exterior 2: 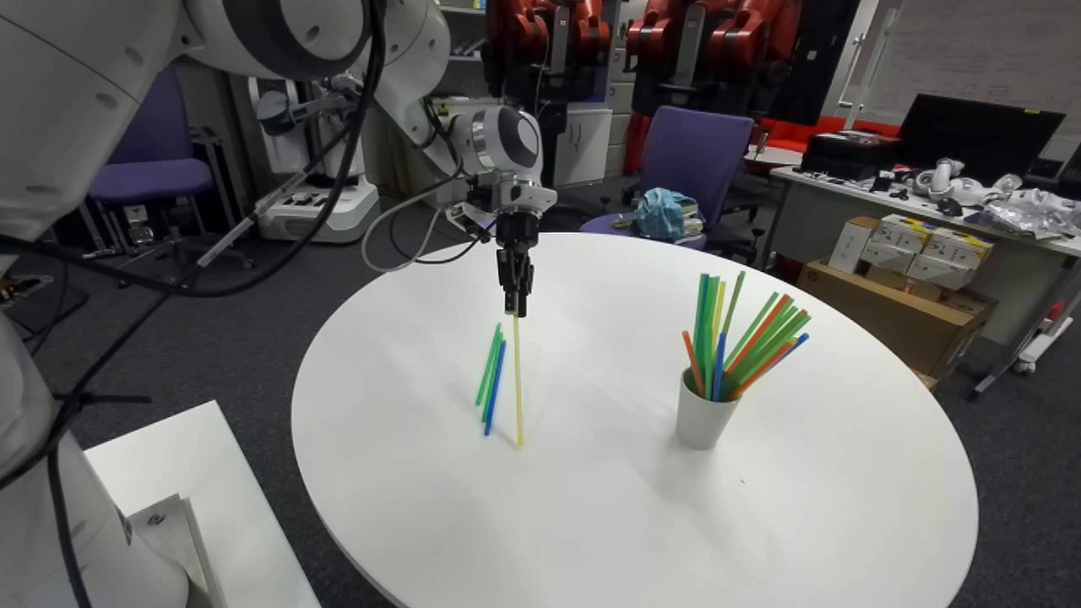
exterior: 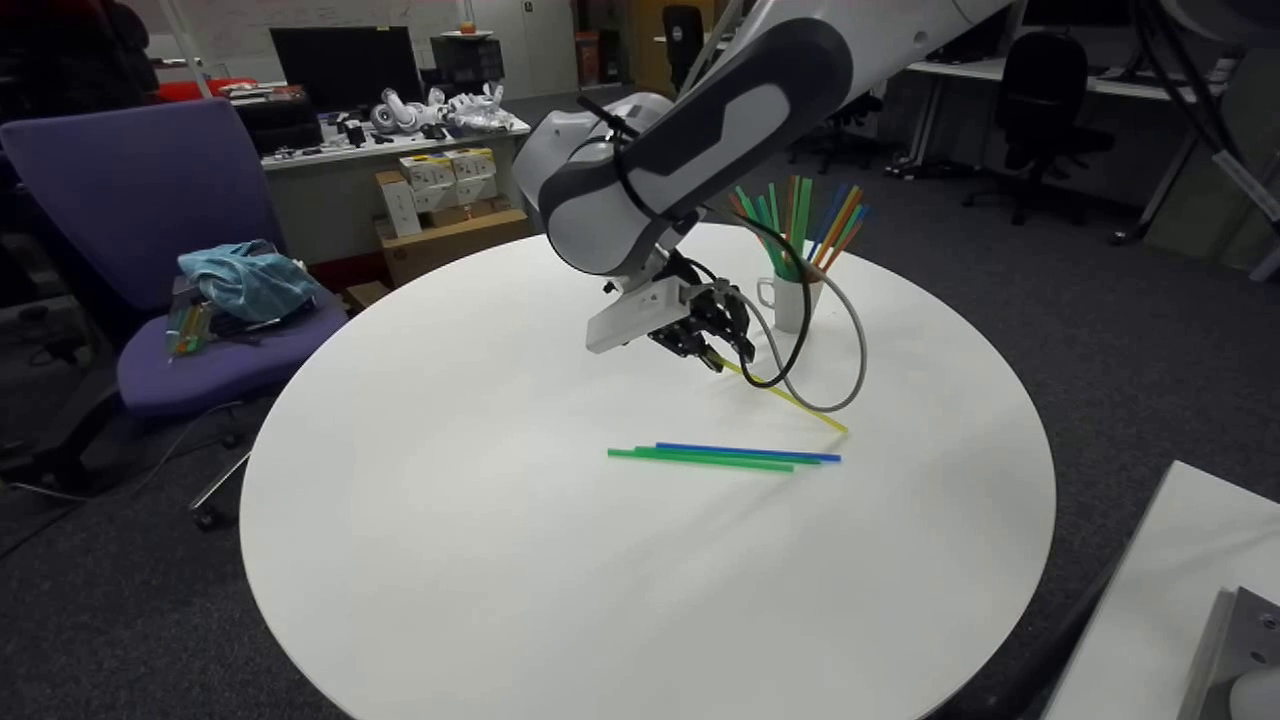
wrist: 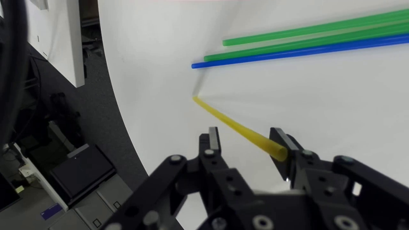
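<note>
My gripper [wrist: 247,139] stands open low over the white table, its two fingers well apart. A yellow straw [wrist: 236,126] slants between them. Its near end lies against or very close to the pad [wrist: 277,166] on the right of the wrist view; the opposite pad is apart from it. The straw's far end meets the tabletop. In both exterior views the yellow straw [exterior: 800,402] [exterior 2: 518,380] runs from beneath the fingertips across the table. Beside it lie two green straws [wrist: 287,35] and a blue straw [wrist: 287,55], close together and nearly parallel.
A white mug [exterior 2: 705,422] holding several coloured straws [exterior 2: 752,350] stands on the round white table [exterior 2: 608,523]. Cables [exterior: 862,370] loop from the wrist near the mug in an exterior view. A purple chair [exterior: 150,220] stands beyond the table's edge.
</note>
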